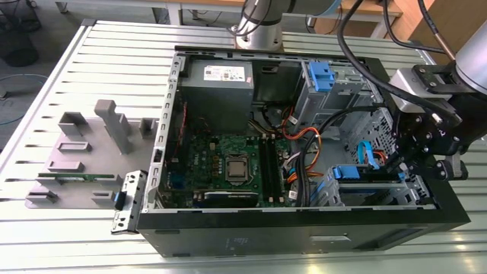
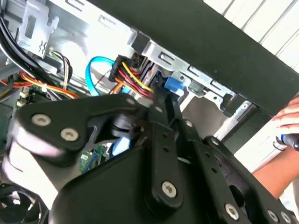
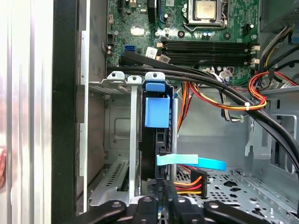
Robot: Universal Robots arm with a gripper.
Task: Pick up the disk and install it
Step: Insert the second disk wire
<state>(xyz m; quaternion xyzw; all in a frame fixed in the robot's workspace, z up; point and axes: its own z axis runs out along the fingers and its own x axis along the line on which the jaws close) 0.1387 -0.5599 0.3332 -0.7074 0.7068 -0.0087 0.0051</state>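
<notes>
You are seating the disk (image 3: 158, 140) into the drive cage (image 3: 117, 140) of the computer case (image 1: 304, 234); the gripper (image 3: 161, 205) fingers are shut against its end. Next needs straight, gentle pushing.

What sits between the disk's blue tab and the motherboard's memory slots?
In the first wrist view, black cables cross between the disk's blue tab and the memory slots.

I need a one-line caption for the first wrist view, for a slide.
Disk with blue rail standing in the computer case's drive bay, the gripper close behind it.
</notes>
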